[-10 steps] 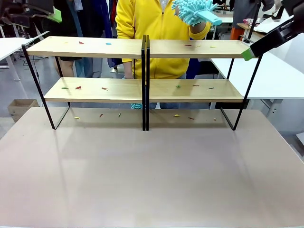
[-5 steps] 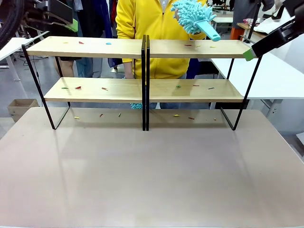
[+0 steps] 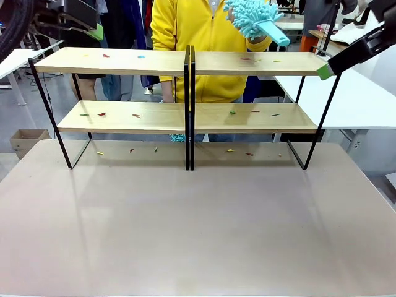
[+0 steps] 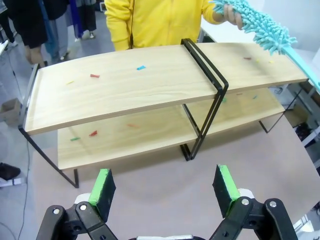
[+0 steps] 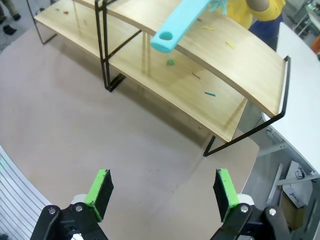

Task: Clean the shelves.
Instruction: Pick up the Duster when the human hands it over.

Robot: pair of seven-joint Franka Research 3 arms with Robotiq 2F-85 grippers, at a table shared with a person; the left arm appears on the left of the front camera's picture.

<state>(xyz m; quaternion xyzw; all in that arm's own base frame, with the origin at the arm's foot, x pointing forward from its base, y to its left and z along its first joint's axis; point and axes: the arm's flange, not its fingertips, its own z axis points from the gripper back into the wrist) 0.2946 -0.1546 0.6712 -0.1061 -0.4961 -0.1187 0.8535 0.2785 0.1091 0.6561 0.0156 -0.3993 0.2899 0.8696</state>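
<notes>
The left gripper hangs in the air with its green-padded fingers spread wide and nothing between them, looking down on the left end of the shelves. The right gripper is likewise spread wide and holds nothing, above the table near the rack's right end. The shelves stand across the far part of the table, two light-wood boards in a black frame with a black divider in the middle. Small coloured scraps lie scattered on both boards and on the table under them. Behind the rack a person in a yellow top holds a turquoise duster in one hand, raised above the right half of the top board, its handle pointing outward.
</notes>
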